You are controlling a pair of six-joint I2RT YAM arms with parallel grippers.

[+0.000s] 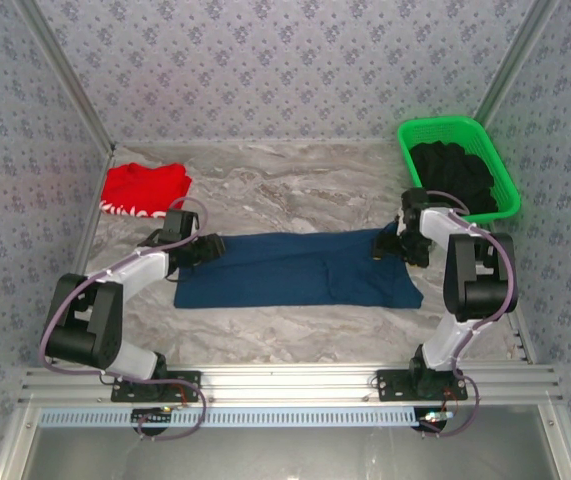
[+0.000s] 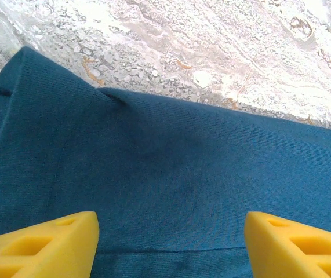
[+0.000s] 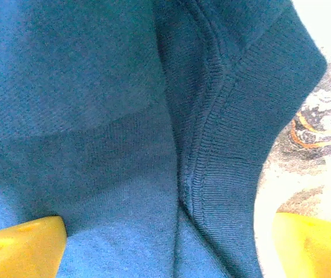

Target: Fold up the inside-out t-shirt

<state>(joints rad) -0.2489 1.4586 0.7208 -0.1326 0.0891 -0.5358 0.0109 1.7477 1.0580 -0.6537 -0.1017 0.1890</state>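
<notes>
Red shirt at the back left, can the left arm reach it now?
Probably yes: the left gripper is open over the blue shirt, and the red shirt lies close beside that arm, uncovered.

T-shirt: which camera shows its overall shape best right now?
Top external: the whole t-shirt is in frame, laid out as a flat strip. Left wrist gives a close patch at its edge; right wrist, a ribbed seam.

- The t-shirt (image 1: 295, 270) is plain dark navy cloth, folded into a long, flat, roughly rectangular band.
- It lies crosswise on the middle of the marbled surface (image 1: 295, 190), nearer the surface's front edge than its back.
- Its right part carries an extra folded layer with a visible edge.
- Up close, a ribbed seam runs along one rounded end, and a small pucker creases the far edge at the other end.
</notes>
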